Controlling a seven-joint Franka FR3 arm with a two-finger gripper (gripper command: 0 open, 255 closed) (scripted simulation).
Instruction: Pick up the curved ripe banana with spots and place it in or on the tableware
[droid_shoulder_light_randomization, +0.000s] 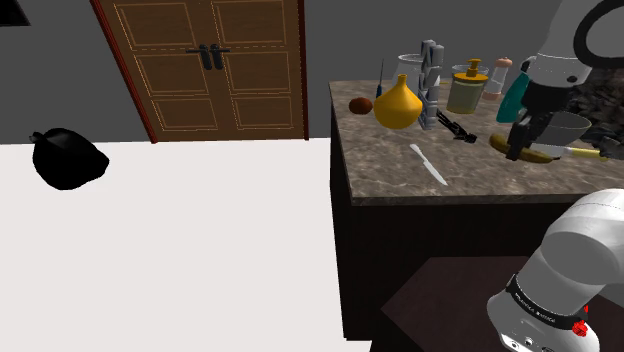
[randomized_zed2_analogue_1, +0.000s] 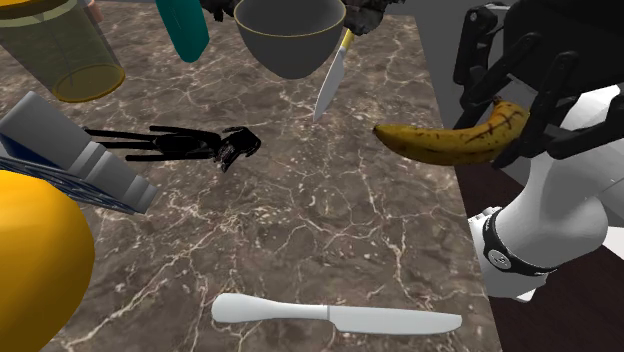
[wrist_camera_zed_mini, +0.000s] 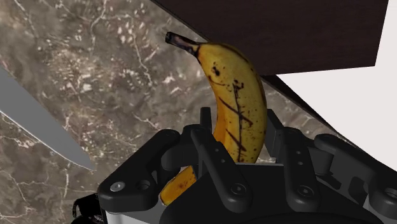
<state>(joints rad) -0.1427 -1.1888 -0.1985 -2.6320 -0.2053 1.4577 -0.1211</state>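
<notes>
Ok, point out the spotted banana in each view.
Shoulder view: spotted banana at the countertop's right end, before the grey bowl.
Second exterior view: banana right of middle, across the countertop's edge.
Wrist view: banana centre, between the hand's fingers.
Shared landmark: the marbled countertop.

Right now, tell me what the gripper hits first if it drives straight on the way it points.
Probably the marbled countertop near its edge, with the held banana touching before the fingers.

Grey wall (droid_shoulder_light_randomization: 60, 90) with a brown panelled door (droid_shoulder_light_randomization: 205, 65), white floor (droid_shoulder_light_randomization: 200, 250), dark marbled counter (droid_shoulder_light_randomization: 390, 160).
</notes>
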